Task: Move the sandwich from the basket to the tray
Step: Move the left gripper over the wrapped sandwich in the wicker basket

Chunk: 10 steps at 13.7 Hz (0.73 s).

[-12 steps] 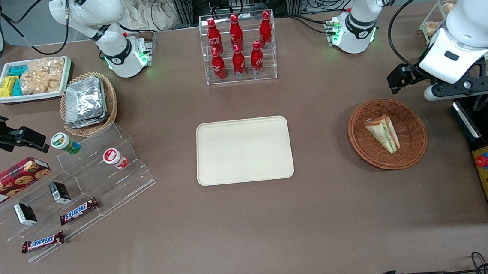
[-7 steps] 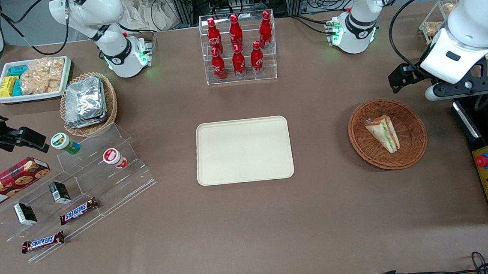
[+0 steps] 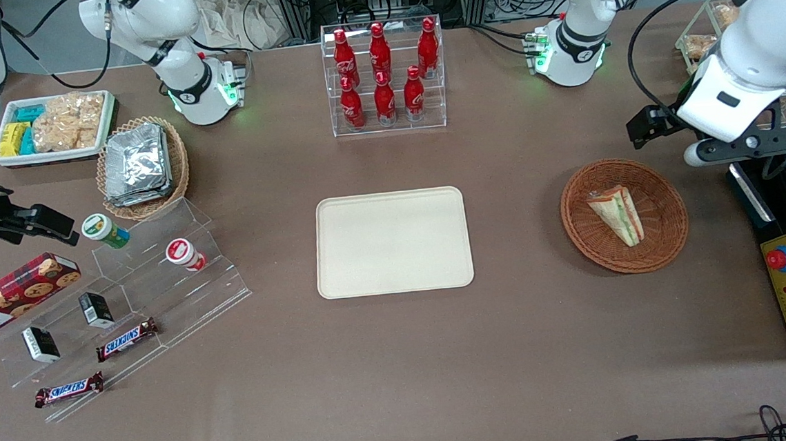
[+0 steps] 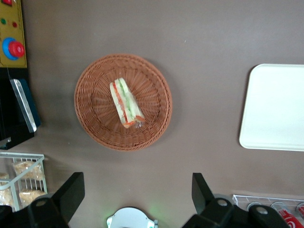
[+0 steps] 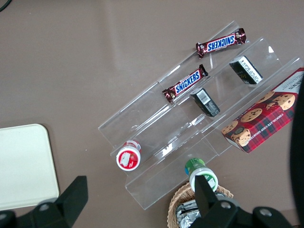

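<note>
Pale bread with green, red and white layers makes up the sandwich (image 3: 616,214), which lies on its side in the middle of the round brown basket (image 3: 667,239). Nothing is touching it. The cream tray (image 3: 393,242) sits flat on the brown table (image 3: 402,358), well apart from the basket, toward the parked arm's end. The left arm's gripper (image 4: 135,194) hangs in the air above the table, just past the basket's rim, farther from the front camera. Its two black fingers (image 4: 72,190) are spread wide and hold nothing.
</note>
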### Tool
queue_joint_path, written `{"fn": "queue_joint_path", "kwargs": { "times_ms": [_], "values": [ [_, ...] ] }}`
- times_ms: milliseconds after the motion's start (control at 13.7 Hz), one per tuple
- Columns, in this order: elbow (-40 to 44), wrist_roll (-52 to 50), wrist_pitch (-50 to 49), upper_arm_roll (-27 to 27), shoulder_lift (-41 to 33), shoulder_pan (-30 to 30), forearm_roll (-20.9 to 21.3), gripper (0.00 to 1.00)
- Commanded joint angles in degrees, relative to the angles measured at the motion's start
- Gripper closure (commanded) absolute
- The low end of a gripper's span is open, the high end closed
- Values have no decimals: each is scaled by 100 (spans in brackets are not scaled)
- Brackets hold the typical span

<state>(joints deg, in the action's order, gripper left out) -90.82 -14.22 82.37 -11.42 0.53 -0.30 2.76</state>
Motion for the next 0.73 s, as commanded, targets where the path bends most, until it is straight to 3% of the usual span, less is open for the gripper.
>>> {"fn": "queue_joint_path", "kwargs": {
  "times_ms": [0,220,659],
  "values": [
    [-924,-55,471,96,-517,-31,6,0],
    [-2444,-46,1691,175,-1220,188,32,0],
    [-4064,-63,3652,175,-1214,803,23,0]
  ]
}}
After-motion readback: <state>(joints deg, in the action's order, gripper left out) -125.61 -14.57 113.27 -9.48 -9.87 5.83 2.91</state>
